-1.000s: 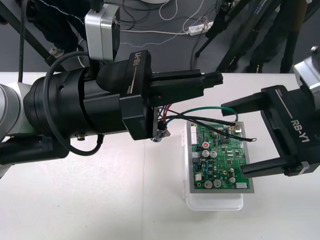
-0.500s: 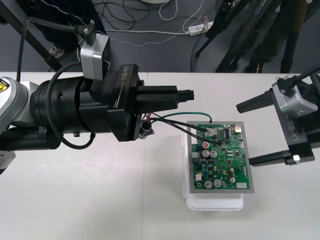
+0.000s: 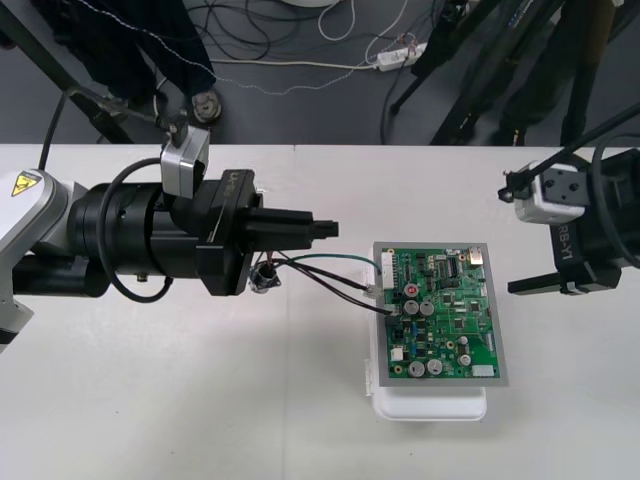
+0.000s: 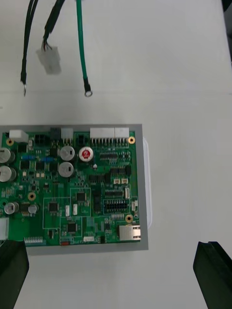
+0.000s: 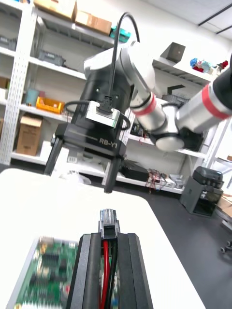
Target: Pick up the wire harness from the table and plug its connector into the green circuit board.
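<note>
My left gripper [image 3: 328, 228] hovers left of the green circuit board [image 3: 445, 318], shut on the wire harness [image 3: 320, 272]. In the left wrist view the small black plug [image 5: 108, 224] sticks out between the closed fingers [image 5: 92, 270], with red and black wires running back. The round metal socket [image 3: 265, 276] hangs under that gripper. The loose wire ends reach the board's left edge: a white connector [image 4: 48, 61], a green wire [image 4: 82, 48] and a black wire [image 4: 24, 58] with ring ends. My right gripper [image 3: 515, 240] stands open to the right of the board [image 4: 72, 193], its fingers [image 4: 215, 273] wide apart.
The board sits on a white base [image 3: 430, 405] right of the table's middle. Bare table [image 3: 180, 400] lies in front and to the left. Dark floor with cables [image 3: 330, 40] runs beyond the far edge. The right gripper [image 5: 87, 145] faces the left wrist camera across the board [image 5: 43, 270].
My left gripper has drawn back to the left with the harness, dragging the wire ends off the board toward its left edge. The right gripper has pulled away to the right.
</note>
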`<state>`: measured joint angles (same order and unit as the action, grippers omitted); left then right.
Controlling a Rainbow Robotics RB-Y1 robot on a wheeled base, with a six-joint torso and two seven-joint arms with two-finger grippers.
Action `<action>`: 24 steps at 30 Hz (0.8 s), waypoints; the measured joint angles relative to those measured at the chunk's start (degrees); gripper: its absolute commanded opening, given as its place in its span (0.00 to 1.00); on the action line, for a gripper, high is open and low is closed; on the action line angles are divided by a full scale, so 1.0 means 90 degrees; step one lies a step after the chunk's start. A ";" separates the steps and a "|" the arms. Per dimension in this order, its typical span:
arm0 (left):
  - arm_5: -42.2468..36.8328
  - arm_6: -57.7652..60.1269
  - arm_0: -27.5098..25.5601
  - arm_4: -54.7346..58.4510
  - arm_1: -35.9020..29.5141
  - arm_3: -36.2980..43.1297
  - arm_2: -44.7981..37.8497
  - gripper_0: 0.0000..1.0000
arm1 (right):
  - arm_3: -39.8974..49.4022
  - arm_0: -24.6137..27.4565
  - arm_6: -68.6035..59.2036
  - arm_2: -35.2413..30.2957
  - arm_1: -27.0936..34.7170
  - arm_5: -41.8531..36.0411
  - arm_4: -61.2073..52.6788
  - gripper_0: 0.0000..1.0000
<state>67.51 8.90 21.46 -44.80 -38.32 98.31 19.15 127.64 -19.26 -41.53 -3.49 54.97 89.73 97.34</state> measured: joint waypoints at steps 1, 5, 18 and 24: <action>0.0098 -0.0094 -0.0001 0.0000 0.0008 -0.0128 0.0000 0.00 | -0.0054 -0.0028 0.0000 0.0099 0.0043 0.0000 0.0053 1.00; 0.0464 -0.0820 -0.0007 0.0001 0.0068 -0.0652 0.0000 0.00 | -0.0457 -0.0186 0.0000 0.0493 0.0200 0.0000 0.0091 1.00; 0.1180 -0.2222 -0.0009 -0.0014 0.0492 -0.2195 0.0015 0.00 | -0.1051 -0.0428 0.0003 0.0875 0.0353 0.0000 0.0959 1.00; 0.1350 -0.2375 -0.0009 -0.0237 0.0583 -0.2512 0.0015 0.00 | -0.1052 -0.0453 0.0007 0.1107 0.0354 0.0000 0.1445 1.00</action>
<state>79.66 -12.47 21.38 -46.93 -33.08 75.71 19.28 118.17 -23.33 -41.47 6.47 58.16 89.73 110.34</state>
